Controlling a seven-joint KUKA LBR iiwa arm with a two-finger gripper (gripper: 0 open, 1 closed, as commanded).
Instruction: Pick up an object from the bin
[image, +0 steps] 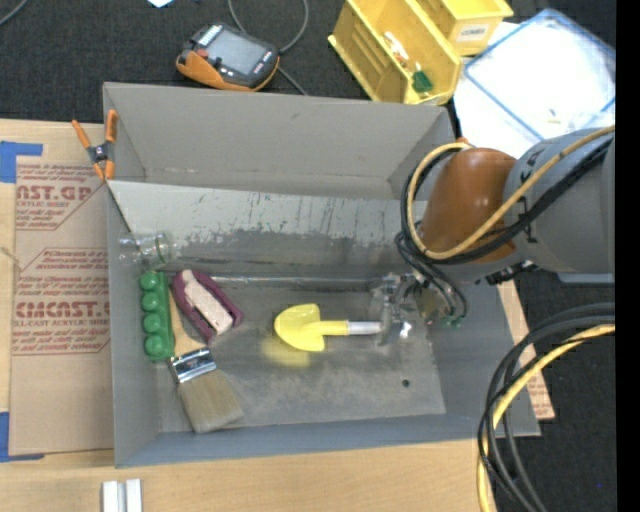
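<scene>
yellow toy shovel (299, 328) is held up above the middle of the bin (270, 140) floor, blade to the left. its pale handle (355, 327) runs to the right until its end meets the gripper (393, 318). the gripper sits low at the right side of the floor, below the arm's orange cover (470, 200), and it holds the handle's tip. it is already clamped on the handle, though the metal parts and the handle end run together there. the relation that matters is plain enough: the shovel's long axis lies left to right across the view and points straight at the gripper, so the handle end is the near part and the blade is the far part. i judge that the grasp closes across the thin handle, not along it. further left, well apart from the gripper, a purple and pink piece (205, 303) lies slantwise, with a string of green beads (153, 315) just beside it along the left wall. a paintbrush (205, 390) lies in the front left corner.
</scene>
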